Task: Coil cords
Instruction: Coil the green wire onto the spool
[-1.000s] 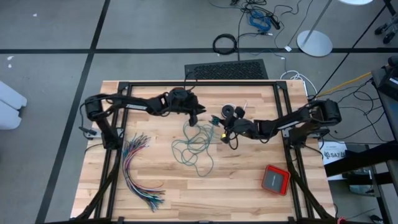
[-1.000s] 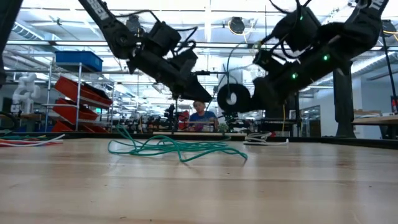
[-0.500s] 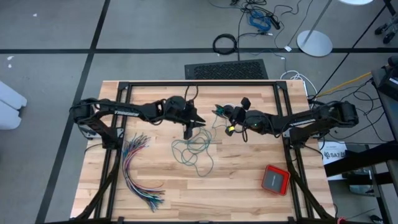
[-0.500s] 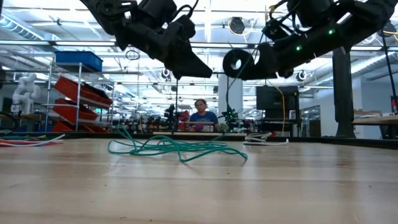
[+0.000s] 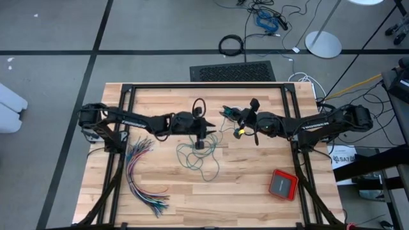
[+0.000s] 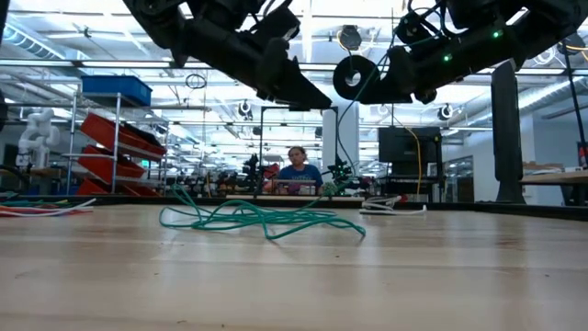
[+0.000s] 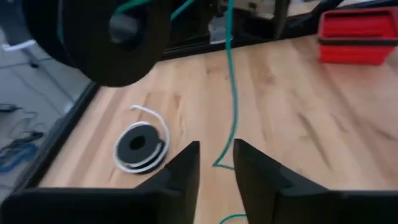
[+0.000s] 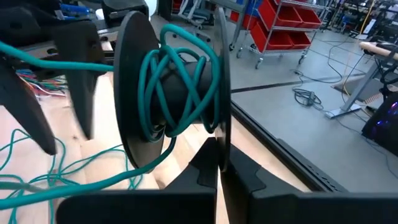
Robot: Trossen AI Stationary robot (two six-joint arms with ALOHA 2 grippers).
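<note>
Mostly, the teal cord [image 5: 199, 153] lies loose at mid-frame on the counter [image 5: 255, 191], one strand rising to a spool [image 8: 174, 93]. Right end effector [image 5: 246, 124] is clamped on that spool, likely for winding. Left end effector [image 5: 199, 139], fingers slightly apart, is just short of the strand.

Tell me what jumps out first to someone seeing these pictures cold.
The black spool wound with teal-green cord, held up over the table's middle by the right tool, shut on its flange. From it the cord drops to a loose teal tangle on the wooden table, with the left tool just short of the hanging strand.
</note>
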